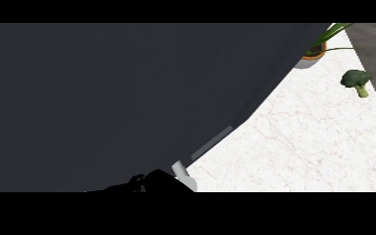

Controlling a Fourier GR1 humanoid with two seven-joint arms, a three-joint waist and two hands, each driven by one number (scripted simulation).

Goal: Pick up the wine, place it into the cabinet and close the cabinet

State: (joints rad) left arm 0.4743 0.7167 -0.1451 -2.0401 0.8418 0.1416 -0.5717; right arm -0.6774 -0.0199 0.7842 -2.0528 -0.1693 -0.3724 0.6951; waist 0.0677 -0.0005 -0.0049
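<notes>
Filling most of the view: dark cabinet door (132,104), handle (213,143) at its edge. Beyond, white marble counter (308,139) with potted plant (314,55), cut off, and broccoli (357,81). Black hand (158,181) low, fingers unclear. Wine hidden.

Cabinet door (132,104) hiding most (wine included), potted plant (316,50) cropped
</notes>
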